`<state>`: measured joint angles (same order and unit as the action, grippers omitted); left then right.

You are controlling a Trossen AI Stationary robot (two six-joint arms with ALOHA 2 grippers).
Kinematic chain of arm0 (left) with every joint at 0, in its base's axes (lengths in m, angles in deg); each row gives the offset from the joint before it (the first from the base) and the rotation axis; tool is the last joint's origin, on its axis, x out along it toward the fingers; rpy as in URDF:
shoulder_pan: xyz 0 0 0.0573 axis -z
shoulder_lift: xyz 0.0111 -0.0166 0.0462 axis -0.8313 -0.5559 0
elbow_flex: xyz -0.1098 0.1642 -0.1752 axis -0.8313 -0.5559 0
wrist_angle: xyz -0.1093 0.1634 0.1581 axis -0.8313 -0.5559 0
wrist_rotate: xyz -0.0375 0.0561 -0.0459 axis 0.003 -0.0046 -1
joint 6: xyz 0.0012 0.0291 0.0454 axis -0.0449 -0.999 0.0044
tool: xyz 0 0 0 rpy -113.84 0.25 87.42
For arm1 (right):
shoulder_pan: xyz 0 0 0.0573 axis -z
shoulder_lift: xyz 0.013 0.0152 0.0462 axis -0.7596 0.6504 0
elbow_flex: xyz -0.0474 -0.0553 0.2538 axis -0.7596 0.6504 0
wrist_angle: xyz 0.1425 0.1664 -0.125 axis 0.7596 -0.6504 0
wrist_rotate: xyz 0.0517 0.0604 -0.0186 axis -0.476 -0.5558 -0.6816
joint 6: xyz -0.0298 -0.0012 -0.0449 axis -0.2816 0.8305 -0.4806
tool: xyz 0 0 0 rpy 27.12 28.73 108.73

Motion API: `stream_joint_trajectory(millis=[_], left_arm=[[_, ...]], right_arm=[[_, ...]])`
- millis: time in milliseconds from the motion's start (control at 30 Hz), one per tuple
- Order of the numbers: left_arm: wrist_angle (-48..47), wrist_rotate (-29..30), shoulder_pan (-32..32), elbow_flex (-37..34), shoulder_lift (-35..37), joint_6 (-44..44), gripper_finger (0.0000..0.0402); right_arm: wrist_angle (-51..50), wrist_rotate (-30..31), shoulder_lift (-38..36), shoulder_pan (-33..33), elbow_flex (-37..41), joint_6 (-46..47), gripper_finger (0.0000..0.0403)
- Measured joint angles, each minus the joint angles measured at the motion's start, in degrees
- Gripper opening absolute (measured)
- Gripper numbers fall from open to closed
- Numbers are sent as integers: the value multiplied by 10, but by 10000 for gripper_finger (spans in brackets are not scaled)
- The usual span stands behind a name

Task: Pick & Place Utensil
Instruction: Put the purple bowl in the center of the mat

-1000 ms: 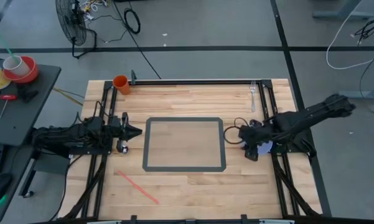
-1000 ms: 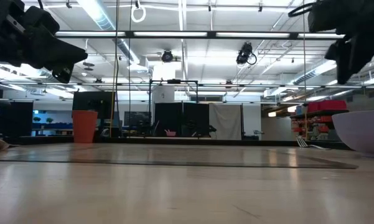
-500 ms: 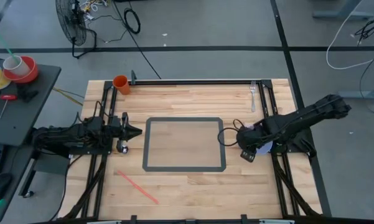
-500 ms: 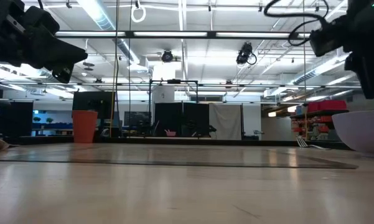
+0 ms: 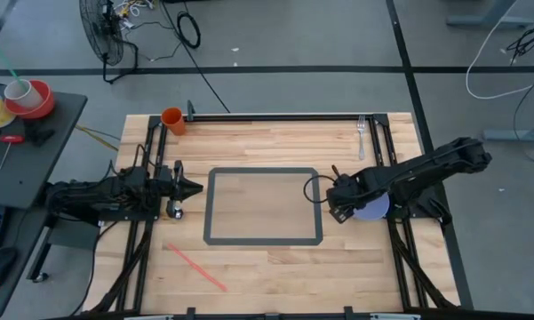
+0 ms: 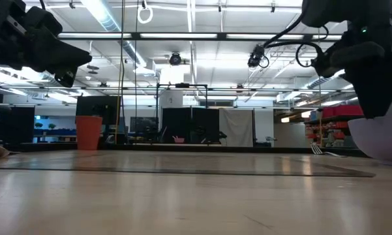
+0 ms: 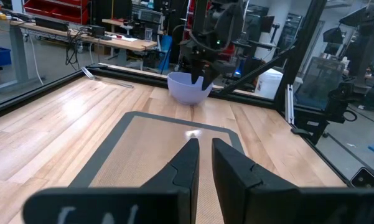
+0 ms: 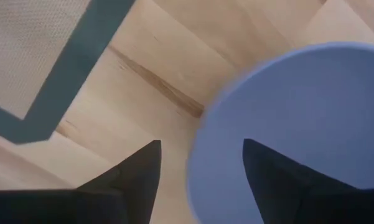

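From above, the fork lies near the tabletop's far right corner, its long axis running far-to-near, tines toward the far edge. The right gripper has slid toward the mat. Its wrist view shows parted fingers straddling the pale bowl's rim. The left gripper hangs closed, empty.

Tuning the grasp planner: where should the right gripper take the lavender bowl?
Probably by the rim nearest the mat. The bowl sits upright and open, and the right gripper hangs above with open fingers straddling that edge; coming straight down puts one finger inside, one outside.
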<state>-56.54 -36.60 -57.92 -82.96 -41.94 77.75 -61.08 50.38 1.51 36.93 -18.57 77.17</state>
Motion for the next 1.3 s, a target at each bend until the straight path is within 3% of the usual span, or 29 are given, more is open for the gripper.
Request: stream_joint_trajectory(millis=[467,900,1300], left_arm=[[0,0,0,0,0,0,48],[0,0,0,0,0,0,48],[0,0,0,0,0,0,48]], right_arm=[[31,6,23,-49,0,116,131],[33,12,23,-50,0,133,42],[35,22,23,-50,0,116,13]])
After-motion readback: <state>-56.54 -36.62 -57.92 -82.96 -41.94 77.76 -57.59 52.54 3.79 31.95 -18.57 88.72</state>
